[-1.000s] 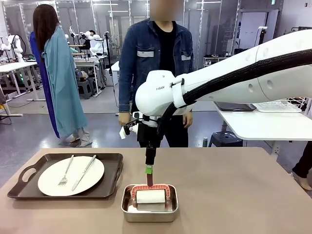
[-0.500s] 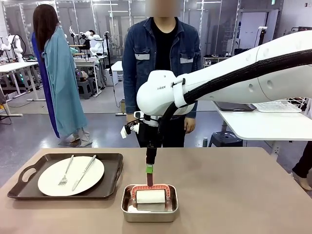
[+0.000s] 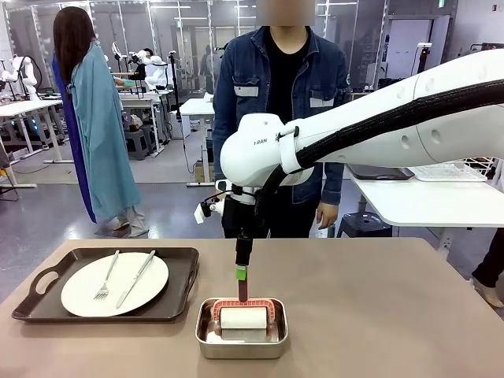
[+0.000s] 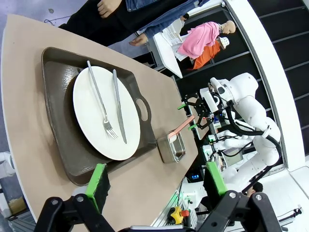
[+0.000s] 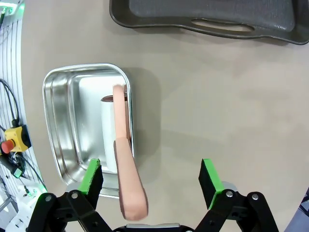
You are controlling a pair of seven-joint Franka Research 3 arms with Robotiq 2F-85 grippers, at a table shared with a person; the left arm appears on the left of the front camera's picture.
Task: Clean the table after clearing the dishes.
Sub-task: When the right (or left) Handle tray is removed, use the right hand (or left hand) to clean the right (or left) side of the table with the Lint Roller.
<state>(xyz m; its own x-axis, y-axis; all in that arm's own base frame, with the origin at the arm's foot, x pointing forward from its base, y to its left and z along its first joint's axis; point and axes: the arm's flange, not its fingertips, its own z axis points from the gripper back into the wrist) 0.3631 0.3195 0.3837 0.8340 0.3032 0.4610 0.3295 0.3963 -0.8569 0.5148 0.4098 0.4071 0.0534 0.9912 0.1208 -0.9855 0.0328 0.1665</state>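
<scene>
Two claws spread: left claw (image 4: 155,166), right claw (image 5: 150,164) | roller (image 5: 121,145) in steel pan (image 5: 63,121) under right | plate (image 4: 87,113) on tray (image 4: 58,111) beside

The tan table (image 3: 378,299) bears two things directly. A small rectangular steel pan (image 3: 241,346) sits just below the right gripper (image 3: 242,287), partly under one of its pads. A dark brown handled tray (image 3: 35,311) lies to that gripper's left, near the pan but apart from it.
</scene>
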